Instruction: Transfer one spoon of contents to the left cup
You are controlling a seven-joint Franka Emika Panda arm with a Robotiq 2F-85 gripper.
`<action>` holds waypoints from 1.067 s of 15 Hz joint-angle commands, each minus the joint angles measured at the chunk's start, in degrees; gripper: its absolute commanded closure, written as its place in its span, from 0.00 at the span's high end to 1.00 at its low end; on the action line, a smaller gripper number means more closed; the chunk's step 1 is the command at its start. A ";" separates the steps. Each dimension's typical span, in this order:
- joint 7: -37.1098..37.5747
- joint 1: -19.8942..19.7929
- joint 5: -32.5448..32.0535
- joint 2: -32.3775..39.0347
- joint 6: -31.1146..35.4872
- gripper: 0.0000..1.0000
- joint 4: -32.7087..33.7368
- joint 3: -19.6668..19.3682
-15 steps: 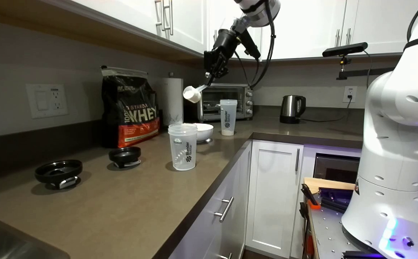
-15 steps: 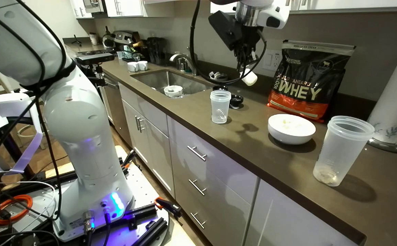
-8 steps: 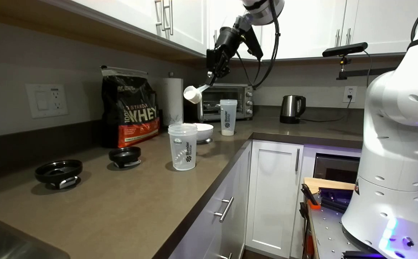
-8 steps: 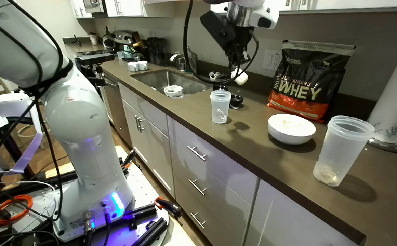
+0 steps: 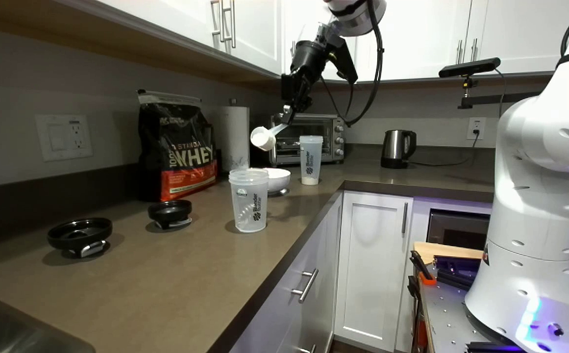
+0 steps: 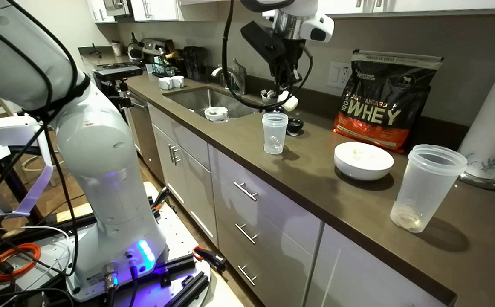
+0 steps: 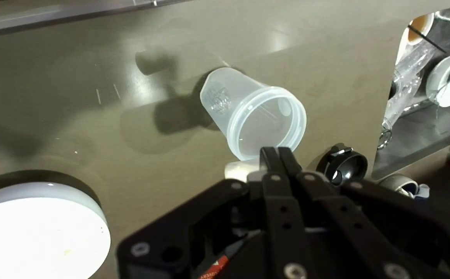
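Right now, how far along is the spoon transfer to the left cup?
Done: the spoon is lifted, held in the gripper. In hand: it hangs close to the left cup, higher up. Remaining, probably: tipping it out; no heap shows in that cup. Whether the spoon is loaded, I can't tell.

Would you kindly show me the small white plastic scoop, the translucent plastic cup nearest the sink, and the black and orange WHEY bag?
Scoop point(image 5: 264, 138): an exterior view, round head.
Cup point(image 7: 233, 99): wrist view, side wall.
WHEY bag point(image 6: 386, 97): an exterior view, printed front.

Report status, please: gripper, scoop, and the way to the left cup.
Gripper shut on scoop. Scoop in the air, contents unclear. Left shaker cup lower, upright, open. No obstacle seen between them.
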 commanded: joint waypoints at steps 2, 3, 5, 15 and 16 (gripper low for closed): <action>-0.86 0.13 -3.79 -1.18 1.73 0.02 -1.90 1.74; -0.86 0.25 -4.42 -1.16 1.62 0.02 -1.96 1.95; -0.82 0.45 -5.40 -0.94 1.95 0.02 -2.04 2.40; -0.61 2.03 -7.63 0.63 4.98 0.01 -2.04 4.38; -0.54 2.08 -8.34 0.73 5.64 0.02 -2.14 4.59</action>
